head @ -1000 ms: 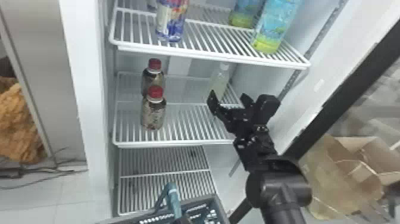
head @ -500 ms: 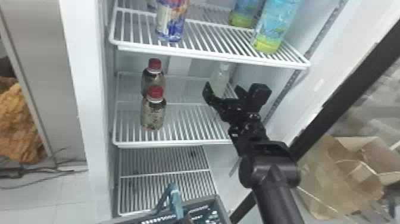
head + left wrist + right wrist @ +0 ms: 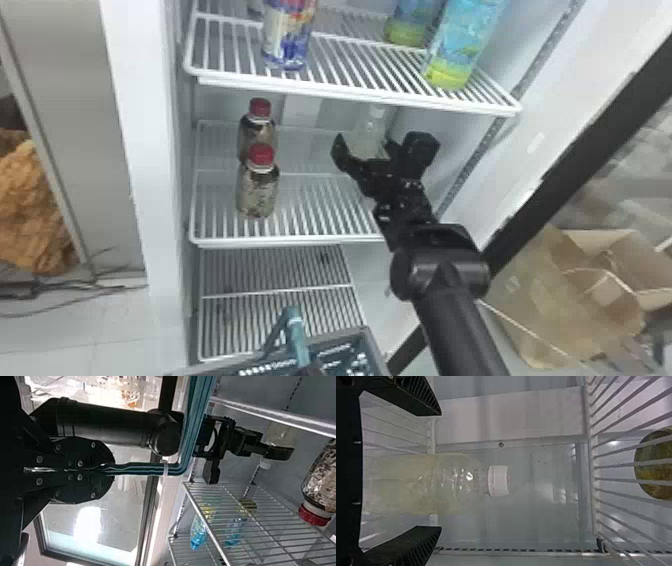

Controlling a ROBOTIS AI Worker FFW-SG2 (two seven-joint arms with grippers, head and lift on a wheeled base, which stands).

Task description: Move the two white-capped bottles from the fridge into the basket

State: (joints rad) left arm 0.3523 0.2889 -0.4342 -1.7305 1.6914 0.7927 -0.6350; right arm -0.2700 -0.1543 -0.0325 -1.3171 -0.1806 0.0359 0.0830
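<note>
"Jaws of the right black gripper [image 3: 378,142] are standing how?"
"Apart, facing the white-capped clear plastic bottle [image 3: 455,483], which is showing cloudy pale yellow, standing upright on the white wire shelf [image 3: 300,242]."
"Left gripper [image 3: 310,371]?"
"Clamping the teal basket handle [image 3: 296,332]."

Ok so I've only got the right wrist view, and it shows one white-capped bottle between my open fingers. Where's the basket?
Observer: The basket is low down in the head view, below the shelf in front of you.
Operator: Got it. Anything else standing on that shelf?
Observer: Two red-capped bottles, one behind the other, on its left side.
Operator: And what's my other arm doing?
Observer: The left gripper is closed on the basket's teal handle.
</note>
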